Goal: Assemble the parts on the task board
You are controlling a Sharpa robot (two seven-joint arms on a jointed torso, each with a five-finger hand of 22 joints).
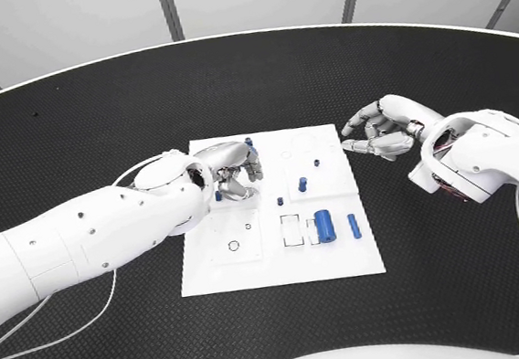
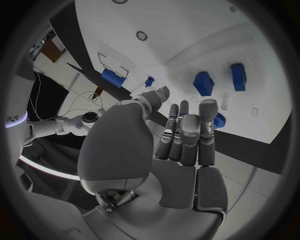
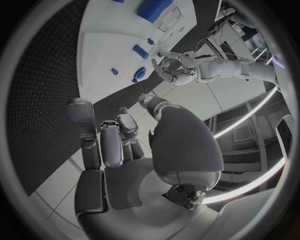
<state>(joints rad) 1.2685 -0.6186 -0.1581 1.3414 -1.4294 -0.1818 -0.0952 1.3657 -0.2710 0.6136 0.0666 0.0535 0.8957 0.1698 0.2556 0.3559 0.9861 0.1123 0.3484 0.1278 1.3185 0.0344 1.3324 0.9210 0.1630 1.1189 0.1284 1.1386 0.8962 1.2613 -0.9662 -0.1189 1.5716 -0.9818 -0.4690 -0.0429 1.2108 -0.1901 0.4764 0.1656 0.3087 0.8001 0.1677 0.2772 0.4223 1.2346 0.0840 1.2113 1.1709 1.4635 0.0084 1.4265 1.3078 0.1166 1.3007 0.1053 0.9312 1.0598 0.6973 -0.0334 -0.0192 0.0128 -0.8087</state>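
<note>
Task board (image 1: 247, 269): white plate lying flat in the middle of the black desk (image 1: 64, 127), long side running away from the robot
Left hand (image 1: 229, 170): over the board's left half near its far end, fingers curled inward and close together; a small blue piece (image 1: 219, 195) shows right at its lower edge, but whether the fingers grip it I cannot tell
Left hand, wrist view: fingers (image 2: 187, 135) lie bent and side by side, tips pointing toward the board, with a round blue part (image 2: 219, 120) just past them
Right hand (image 1: 383, 129): just off the board's right edge at its far end, above the desk, fingers curled in with nothing visible in them
Right hand, wrist view: fingers (image 3: 106, 142) bent toward the palm, no part between them
Large blue cylinder (image 1: 324, 226): lying on the board's right half toward the near end, beside a white rectangular recess (image 1: 292, 230)
Slim blue pin (image 1: 354, 226): lying just right of the cylinder, parallel to it
Small blue pegs: one (image 1: 302, 185) near the board's centre, one (image 1: 316, 163) beyond it, one (image 1: 248, 141) at the far edge
Ring outline (image 1: 231, 246): on the board's left half, near end
</note>
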